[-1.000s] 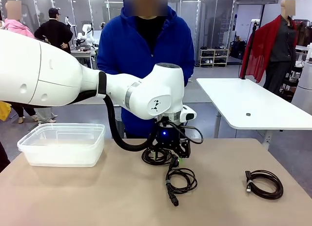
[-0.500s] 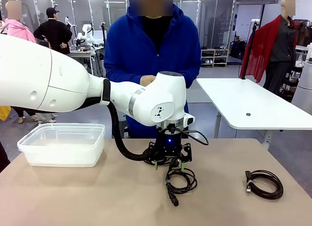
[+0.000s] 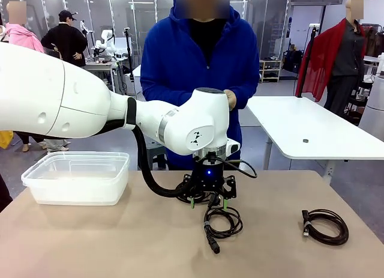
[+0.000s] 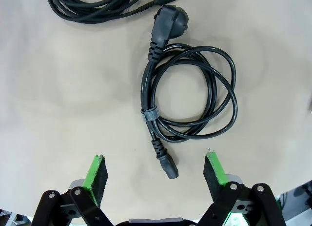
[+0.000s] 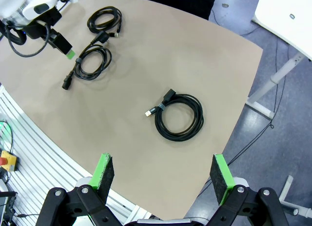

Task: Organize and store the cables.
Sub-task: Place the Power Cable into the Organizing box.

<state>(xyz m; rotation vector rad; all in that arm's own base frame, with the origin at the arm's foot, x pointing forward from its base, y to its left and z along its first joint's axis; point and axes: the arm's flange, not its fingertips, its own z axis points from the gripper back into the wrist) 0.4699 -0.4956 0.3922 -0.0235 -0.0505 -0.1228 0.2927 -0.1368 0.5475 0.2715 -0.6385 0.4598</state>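
- One table [image 3: 90, 248] holds a clear tub [image 3: 77, 177] at its left end and three coiled cables [image 3: 327, 227], all outside it
- Left gripper [image 4: 155, 160] hangs spread over the middle cable [image 4: 214, 89], gripping nothing
- Right gripper [image 5: 162, 160], spread and empty, sits high off to the side of the right cable [image 5: 180, 118]
- Far cable [image 5: 105, 18] lies just beyond the middle one

On my screen the table top [image 4: 58, 89] looked matt and smooth, like tan laminate. The coiled cable [image 4: 146, 92] had a black rubbery jacket with a faint sheen, and its plug [image 4: 168, 23] was moulded plastic. The bin [image 3: 78, 194] was translucent glossy plastic, and the left arm's shell [image 3: 60, 98] was glossy white. The left gripper [image 4: 156, 170] wore matt green rubbery pads [image 4: 93, 173]. The person's top [image 3: 180, 62] was soft blue cloth.
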